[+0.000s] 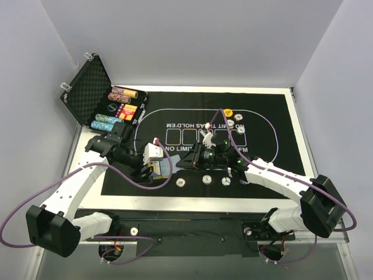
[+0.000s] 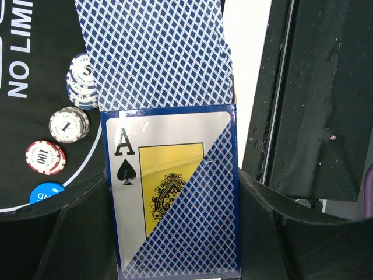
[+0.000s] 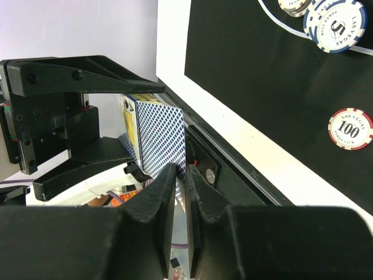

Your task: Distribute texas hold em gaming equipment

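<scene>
A blue-backed card [image 2: 154, 52] juts from the ace-of-spades pack [image 2: 169, 192], three chip stacks [image 2: 69, 124] (blue, grey, red) just beside.

A black felt mat [image 1: 274, 116] covers most of the white table [image 1: 198, 202], printed with a white oval outline, a row of card-sized rectangles and "NO LIMIT TEXAS HOLD'EM" lettering. At the table's far left corner, touching the mat's edge, a black foam-lined case [image 1: 87, 87] lies open, lid tilted up leftward.

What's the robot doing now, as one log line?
left pincer: holds card pack | right pincer: shut on protruding card | chips: on mat
</scene>
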Robot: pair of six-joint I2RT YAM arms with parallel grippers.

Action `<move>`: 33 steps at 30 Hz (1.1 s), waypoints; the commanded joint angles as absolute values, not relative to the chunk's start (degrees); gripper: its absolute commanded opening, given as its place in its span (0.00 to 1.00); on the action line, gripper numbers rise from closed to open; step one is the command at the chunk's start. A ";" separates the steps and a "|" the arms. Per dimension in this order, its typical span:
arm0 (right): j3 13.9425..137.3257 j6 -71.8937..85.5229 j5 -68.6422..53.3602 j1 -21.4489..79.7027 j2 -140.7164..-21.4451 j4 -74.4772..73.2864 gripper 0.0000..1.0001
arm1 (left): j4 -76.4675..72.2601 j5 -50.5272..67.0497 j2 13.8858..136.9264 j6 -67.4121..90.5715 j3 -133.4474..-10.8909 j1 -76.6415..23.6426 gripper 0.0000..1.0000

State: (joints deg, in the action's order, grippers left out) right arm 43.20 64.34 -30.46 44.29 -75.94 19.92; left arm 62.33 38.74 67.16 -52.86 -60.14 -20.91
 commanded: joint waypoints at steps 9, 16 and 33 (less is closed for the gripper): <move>43.94 63.11 -31.29 42.54 -71.72 19.26 0.01 | 60.47 40.34 66.00 -52.73 -61.96 -20.83 0.00; 45.26 62.58 -31.99 41.57 -70.23 17.67 0.00 | 60.38 40.69 65.83 -52.73 -61.79 -20.83 0.00; 46.85 66.88 -34.72 38.85 -66.80 22.59 0.00 | 60.56 42.71 65.30 -52.47 -61.17 -19.95 0.00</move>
State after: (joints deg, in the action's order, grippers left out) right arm 44.51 66.19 -33.10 40.14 -69.34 19.66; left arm 62.30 38.68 66.65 -52.69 -60.14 -20.18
